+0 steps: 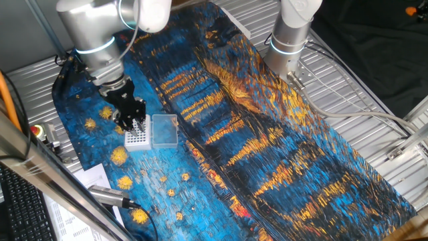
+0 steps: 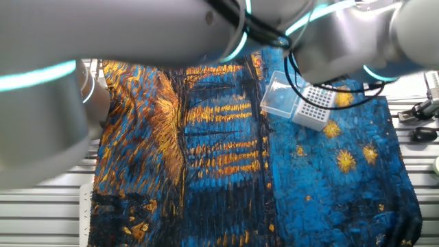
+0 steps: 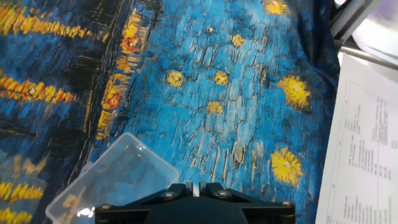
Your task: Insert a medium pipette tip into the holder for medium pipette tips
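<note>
The holder for medium pipette tips (image 1: 137,138) is a small white block with a grid of dark holes, lying on the blue painted cloth. It also shows in the other fixed view (image 2: 314,106). My black gripper (image 1: 131,119) hangs straight over the holder's near-left part, its tips some way above the holes. In the hand view the gripper (image 3: 196,186) has its jaws close together, with a thin pale sliver between them that looks like the medium pipette tip. The holder is hidden under the gripper body there. In the other fixed view the arm hides the gripper.
A clear plastic box (image 1: 164,130) stands right against the holder's side, also seen in the other fixed view (image 2: 280,98) and the hand view (image 3: 115,180). Printed paper (image 3: 367,143) lies past the cloth edge. A second arm's base (image 1: 289,40) stands at the back.
</note>
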